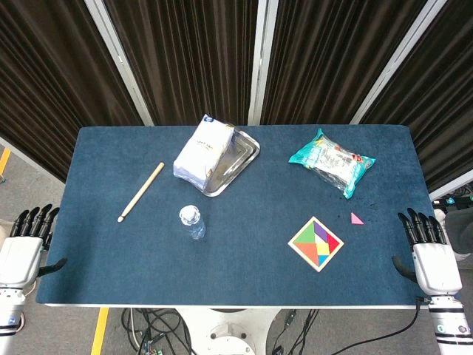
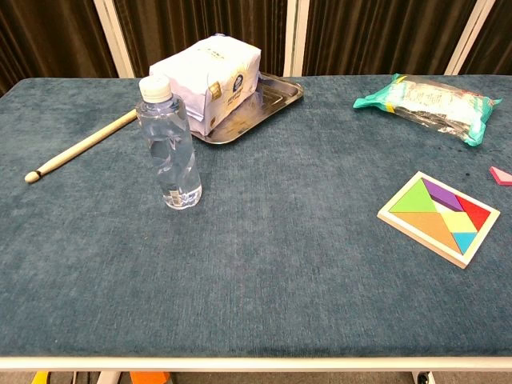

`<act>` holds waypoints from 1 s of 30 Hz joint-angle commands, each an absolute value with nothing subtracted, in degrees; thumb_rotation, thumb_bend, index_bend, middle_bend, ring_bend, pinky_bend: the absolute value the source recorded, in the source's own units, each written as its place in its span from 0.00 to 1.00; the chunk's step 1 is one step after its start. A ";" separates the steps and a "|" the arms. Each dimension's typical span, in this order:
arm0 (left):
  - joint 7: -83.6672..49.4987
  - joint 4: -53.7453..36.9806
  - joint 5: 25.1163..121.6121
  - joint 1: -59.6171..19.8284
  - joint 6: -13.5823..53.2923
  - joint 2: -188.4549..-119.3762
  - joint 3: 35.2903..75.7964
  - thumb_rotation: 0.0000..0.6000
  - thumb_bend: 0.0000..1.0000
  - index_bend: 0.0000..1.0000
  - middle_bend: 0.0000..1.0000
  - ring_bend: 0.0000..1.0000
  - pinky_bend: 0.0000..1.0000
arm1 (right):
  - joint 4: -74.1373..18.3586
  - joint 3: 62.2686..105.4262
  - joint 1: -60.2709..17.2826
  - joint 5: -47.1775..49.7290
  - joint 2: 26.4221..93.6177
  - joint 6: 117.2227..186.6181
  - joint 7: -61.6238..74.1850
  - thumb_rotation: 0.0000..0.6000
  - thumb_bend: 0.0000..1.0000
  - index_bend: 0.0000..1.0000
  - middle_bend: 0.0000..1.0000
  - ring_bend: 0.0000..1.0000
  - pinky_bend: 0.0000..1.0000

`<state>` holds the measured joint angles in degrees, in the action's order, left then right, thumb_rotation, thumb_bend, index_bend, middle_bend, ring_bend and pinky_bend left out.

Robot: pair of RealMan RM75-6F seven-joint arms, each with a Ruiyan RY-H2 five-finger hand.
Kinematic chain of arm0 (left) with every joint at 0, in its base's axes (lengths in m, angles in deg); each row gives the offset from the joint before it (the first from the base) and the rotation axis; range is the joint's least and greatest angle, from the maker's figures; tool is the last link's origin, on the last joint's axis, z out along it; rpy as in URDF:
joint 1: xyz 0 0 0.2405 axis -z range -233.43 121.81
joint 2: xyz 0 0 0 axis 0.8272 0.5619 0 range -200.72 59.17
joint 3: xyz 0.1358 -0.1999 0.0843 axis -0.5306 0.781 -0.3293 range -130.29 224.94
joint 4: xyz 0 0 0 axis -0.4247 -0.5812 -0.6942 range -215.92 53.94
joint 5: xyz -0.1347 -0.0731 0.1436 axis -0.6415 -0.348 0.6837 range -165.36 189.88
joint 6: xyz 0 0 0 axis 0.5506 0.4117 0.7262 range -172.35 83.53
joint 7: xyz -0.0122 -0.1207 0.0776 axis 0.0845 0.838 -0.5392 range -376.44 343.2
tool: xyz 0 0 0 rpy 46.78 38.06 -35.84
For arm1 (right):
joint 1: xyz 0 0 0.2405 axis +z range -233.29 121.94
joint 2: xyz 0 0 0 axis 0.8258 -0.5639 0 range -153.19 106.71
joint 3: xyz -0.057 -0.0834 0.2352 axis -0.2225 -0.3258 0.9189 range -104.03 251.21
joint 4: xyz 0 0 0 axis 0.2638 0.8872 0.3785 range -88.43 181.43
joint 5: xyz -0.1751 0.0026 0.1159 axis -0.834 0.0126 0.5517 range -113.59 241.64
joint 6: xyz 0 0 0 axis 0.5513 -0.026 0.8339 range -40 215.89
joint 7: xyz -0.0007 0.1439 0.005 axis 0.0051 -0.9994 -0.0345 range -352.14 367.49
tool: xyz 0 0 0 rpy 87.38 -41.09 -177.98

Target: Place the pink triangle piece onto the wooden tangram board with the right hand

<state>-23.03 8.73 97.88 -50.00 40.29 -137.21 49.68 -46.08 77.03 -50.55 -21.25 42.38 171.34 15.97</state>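
the right hand's dark fingers [image 1: 420,225] were spread and empty, the right hand [image 1: 431,260] hovering at the table's edge, so nothing was grasped yet; the small flat pink triangle piece [image 1: 357,218] lay on blue cloth just beside the square wooden tangram board [image 1: 315,243], apart from it

Left hand [image 1: 26,248], right hand [image 1: 429,251]: black fingers, white-grey palm casings, grey wrists.

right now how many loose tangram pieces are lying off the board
1. The pink triangle piece lies on the cloth just right of the wooden tangram board, nearer the right hand. Nothing suggests others are hidden.
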 commanded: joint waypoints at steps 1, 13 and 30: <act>-22.93 8.71 97.90 -49.99 40.40 -137.21 49.74 1.00 0.00 0.04 0.02 0.00 0.06 | -46.18 77.09 -50.53 -21.19 42.31 171.38 16.05 1.00 0.19 0.00 0.00 0.00 0.00; -23.18 8.95 98.14 -49.54 39.94 -137.30 49.71 1.00 0.00 0.04 0.02 0.00 0.06 | -44.95 77.60 -49.61 -18.91 42.37 168.81 15.94 1.00 0.19 0.00 0.00 0.00 0.00; -21.98 5.92 97.74 -49.39 38.71 -139.19 49.08 1.00 0.00 0.04 0.02 0.00 0.06 | -35.05 81.58 -35.16 -9.72 47.06 146.69 21.62 1.00 0.20 0.00 0.04 0.09 0.15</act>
<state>-22.03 5.96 97.76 -49.38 38.69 -139.14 49.06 -36.85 80.92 -36.76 -10.86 45.59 148.48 20.74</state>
